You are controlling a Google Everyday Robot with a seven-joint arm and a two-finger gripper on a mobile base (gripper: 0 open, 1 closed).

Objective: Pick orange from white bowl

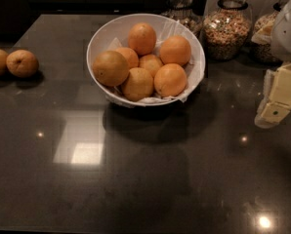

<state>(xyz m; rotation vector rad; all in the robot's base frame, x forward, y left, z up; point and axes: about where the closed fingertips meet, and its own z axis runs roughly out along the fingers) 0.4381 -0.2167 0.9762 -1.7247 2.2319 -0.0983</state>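
Pick not begun: gripper (275, 99) hangs well apart from white bowl (97, 39); oranges (170, 79) untouched (the gripper is fully open).

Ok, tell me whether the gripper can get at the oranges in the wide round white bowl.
Probably yes. The gripper sits at the right edge, beside the white bowl, with open dark countertop between. The oranges lie uncovered on top; the glass jars stand behind, off that path.

The right edge cuts off the gripper (275, 112).
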